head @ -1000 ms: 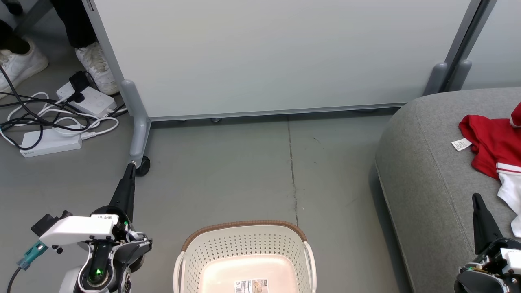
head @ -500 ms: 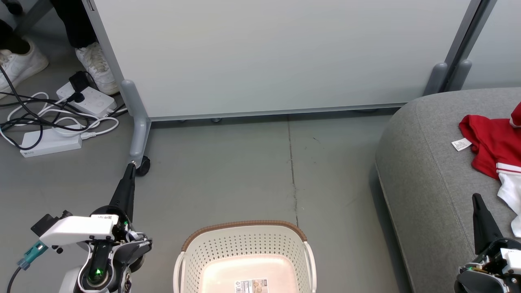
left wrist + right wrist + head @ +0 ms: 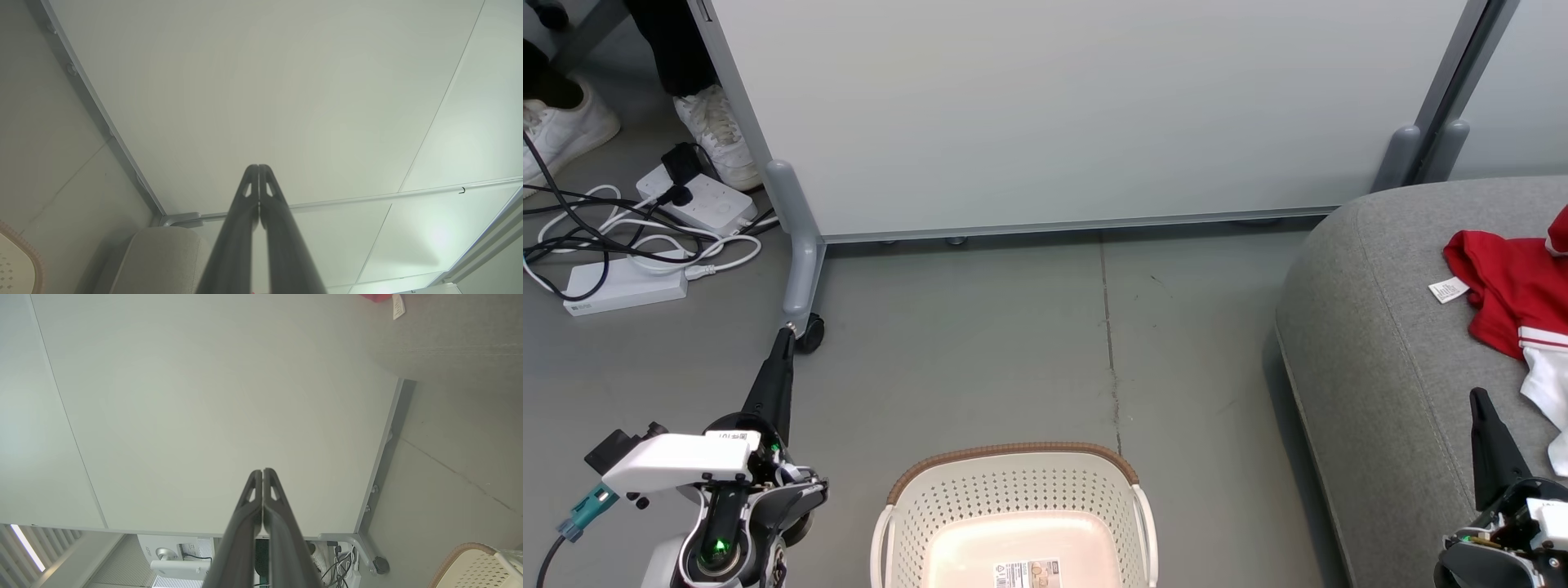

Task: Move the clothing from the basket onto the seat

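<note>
Right of the oval cream-white perforated plastic basket (image 3: pixel 1013 490), bright red-and-white fabric clothing (image 3: pixel 1515 302) lies on the large grey upholstered seat (image 3: pixel 1380 343); the left claw (image 3: pixel 786 335) and right claw (image 3: pixel 1476 398) are pinched closed, empty.

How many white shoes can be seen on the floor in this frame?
2. One white shoe is at the head view's far left edge, the second shoe beside the white panel's grey leg. More could be hidden behind the panel.

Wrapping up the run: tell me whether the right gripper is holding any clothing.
No: the right gripper is shut with nothing between its fingers, and the red clothing lies on the grey sofa seat.
</note>
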### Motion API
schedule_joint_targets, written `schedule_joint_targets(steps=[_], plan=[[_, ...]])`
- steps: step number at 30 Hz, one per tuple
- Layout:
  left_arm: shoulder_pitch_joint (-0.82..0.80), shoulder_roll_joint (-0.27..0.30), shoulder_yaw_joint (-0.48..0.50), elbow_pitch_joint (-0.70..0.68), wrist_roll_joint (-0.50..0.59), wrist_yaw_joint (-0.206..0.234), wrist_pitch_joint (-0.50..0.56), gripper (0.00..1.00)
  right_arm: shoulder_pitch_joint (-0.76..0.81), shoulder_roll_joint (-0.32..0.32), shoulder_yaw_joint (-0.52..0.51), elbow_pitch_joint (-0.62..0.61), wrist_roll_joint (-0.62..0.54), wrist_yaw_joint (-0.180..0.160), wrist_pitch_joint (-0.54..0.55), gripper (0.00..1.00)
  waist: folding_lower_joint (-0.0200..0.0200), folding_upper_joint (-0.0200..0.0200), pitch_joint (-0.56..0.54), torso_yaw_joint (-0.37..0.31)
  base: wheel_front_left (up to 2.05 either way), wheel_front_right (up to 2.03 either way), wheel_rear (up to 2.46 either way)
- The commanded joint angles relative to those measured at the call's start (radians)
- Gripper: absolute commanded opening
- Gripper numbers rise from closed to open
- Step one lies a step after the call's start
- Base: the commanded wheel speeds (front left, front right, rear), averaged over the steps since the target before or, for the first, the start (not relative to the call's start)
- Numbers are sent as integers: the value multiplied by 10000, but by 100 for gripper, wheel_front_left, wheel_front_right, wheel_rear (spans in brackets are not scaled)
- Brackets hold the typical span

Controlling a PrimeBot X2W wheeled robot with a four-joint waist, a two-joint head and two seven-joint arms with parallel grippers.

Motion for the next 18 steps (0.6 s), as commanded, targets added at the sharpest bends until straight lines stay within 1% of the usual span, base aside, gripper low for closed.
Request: schedule_joint_targets(steps=[1, 18], plan=[[-172, 36, 51, 12, 35, -32, 20, 0, -90, -12, -29, -1, -55, 25, 28, 0, 0, 0, 0, 0, 0, 0, 0], [-173, 19, 73, 14, 51, -32, 39, 0, -92, 12, -62, 2, -81, 25, 64, 0, 0, 0, 0, 0, 0, 0, 0]])
